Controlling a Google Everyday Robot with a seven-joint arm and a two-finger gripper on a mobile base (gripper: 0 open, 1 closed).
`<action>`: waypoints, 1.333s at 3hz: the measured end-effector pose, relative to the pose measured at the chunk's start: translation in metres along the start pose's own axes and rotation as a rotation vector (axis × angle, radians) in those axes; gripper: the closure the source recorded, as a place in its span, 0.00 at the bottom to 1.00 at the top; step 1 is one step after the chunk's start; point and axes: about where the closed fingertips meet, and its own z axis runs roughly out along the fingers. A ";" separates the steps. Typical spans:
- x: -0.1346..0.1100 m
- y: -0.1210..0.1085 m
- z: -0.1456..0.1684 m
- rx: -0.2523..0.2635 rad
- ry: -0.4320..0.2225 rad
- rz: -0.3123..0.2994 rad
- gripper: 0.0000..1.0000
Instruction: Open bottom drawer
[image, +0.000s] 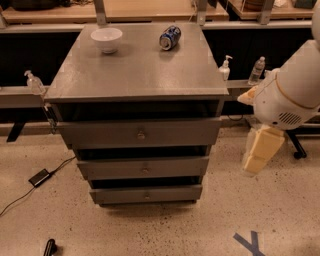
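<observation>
At right of frame the hand (261, 150) hangs, wide open; it should pinch the bottom drawer (170, 193) by its knob (147, 195) and pull straight.

Far rt: white arm (292, 90), elbow up; hand (254, 162) just below it, tip down & slightly left

My cream-yellow gripper (257, 155) hangs at frame right under my white arm (292, 92). The slim bottom drawer (146, 194) is plain grey. Upper frame: a round white bowl (106, 39) and a blue-and-white can (170, 37). The floor (150, 230) is speckled beige.
</observation>
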 end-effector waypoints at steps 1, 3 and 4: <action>-0.003 -0.001 0.045 -0.045 -0.064 -0.026 0.00; -0.005 -0.002 0.125 -0.142 -0.182 -0.018 0.00; -0.005 -0.002 0.125 -0.142 -0.182 -0.018 0.00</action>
